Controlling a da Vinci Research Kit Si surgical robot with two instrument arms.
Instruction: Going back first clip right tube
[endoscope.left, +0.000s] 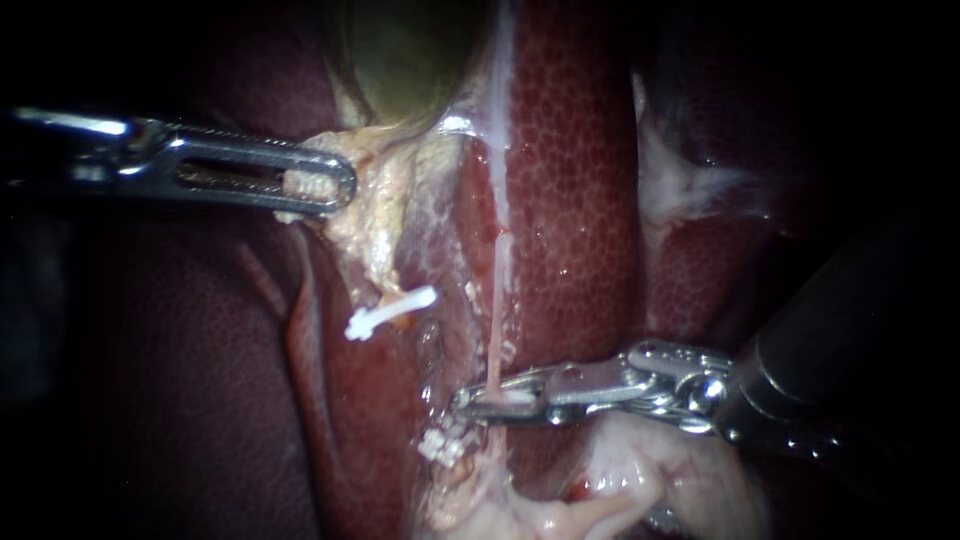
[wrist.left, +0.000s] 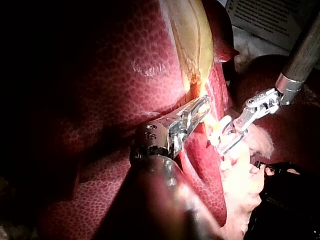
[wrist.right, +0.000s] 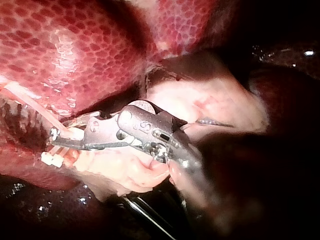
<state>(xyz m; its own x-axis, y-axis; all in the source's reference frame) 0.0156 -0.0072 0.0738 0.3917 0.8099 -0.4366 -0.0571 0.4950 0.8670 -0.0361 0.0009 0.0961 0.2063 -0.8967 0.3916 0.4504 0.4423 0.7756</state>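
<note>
A thin pink tube (endoscope.left: 495, 330), the right one, runs down over the liver (endoscope.left: 575, 200). My right instrument (endoscope.left: 470, 402) comes in from the lower right. Its jaws stand slightly apart around the tube's lower end, with a white clip (endoscope.left: 516, 397) on the tube between them. In the right wrist view the same jaws (wrist.right: 56, 138) show a narrow gap and the tube (wrist.right: 30, 102) leads into them. My left instrument (endoscope.left: 335, 188) is shut on pale fatty tissue (endoscope.left: 375, 215) under the greenish gallbladder (endoscope.left: 410, 50) and holds it to the left.
Left of the tube, a white clip (endoscope.left: 390, 312) sits across a fold of tissue. Another white clip (endoscope.left: 440, 445) lies just under my right jaws. Pale loose tissue (endoscope.left: 620, 480) bunches below the right shaft. Dark liver lobes fill both sides.
</note>
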